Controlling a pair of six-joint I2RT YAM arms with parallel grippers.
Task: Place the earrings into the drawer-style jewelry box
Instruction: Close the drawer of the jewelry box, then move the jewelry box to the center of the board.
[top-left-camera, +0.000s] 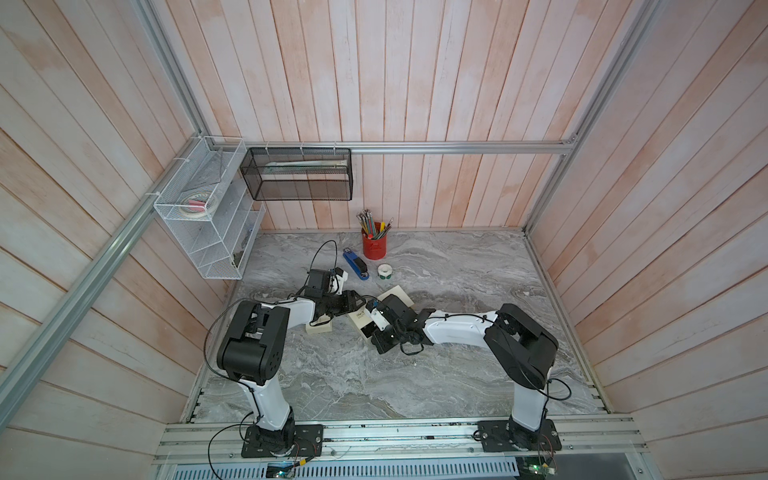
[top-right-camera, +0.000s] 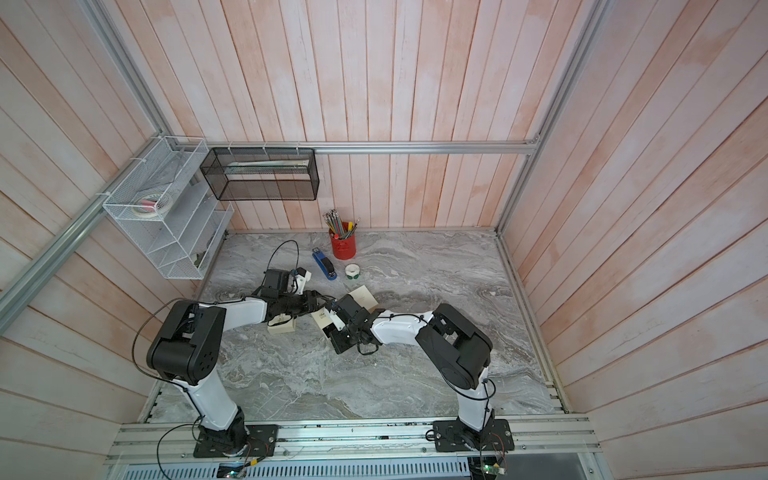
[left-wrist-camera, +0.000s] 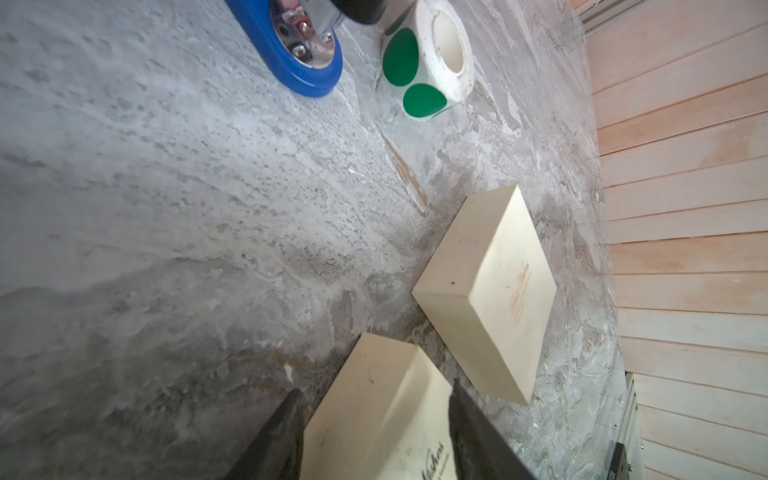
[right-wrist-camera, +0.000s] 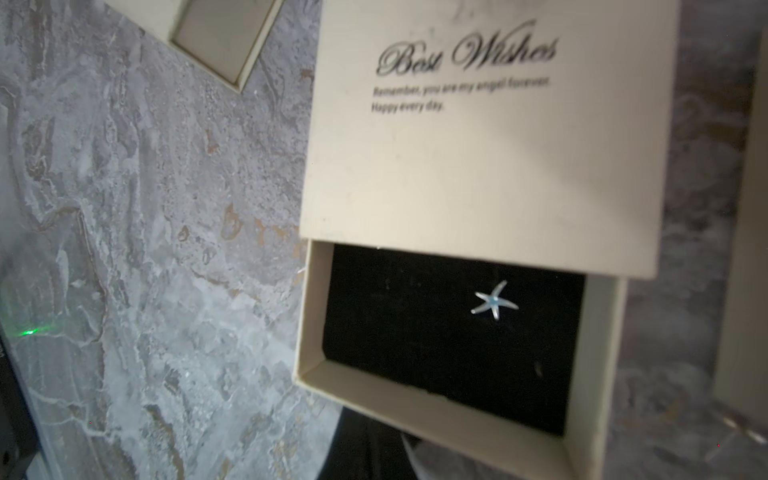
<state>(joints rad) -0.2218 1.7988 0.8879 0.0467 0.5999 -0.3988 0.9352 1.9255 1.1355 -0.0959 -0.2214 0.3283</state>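
Note:
The cream drawer-style jewelry box (right-wrist-camera: 482, 166), lettered "Best Wishes", lies mid-table in both top views (top-left-camera: 360, 321). Its drawer (right-wrist-camera: 436, 399) is slid partly out and shows a black lining. One silver starfish earring (right-wrist-camera: 494, 303) lies on that lining. My left gripper (left-wrist-camera: 376, 388) has a dark finger against each side of the box's sleeve (left-wrist-camera: 374, 415). My right gripper (right-wrist-camera: 374, 444) sits shut just below the drawer's front wall; I cannot see whether it pinches anything. Both arms meet over the box (top-right-camera: 322, 318).
A second, closed cream box (left-wrist-camera: 486, 291) lies just behind. An open cream tray (right-wrist-camera: 220, 33) sits to the left under my left arm (top-left-camera: 319, 328). Farther back are a blue stapler (top-left-camera: 355, 266), a green-dot sticker roll (top-left-camera: 384, 271) and a red pencil cup (top-left-camera: 374, 245).

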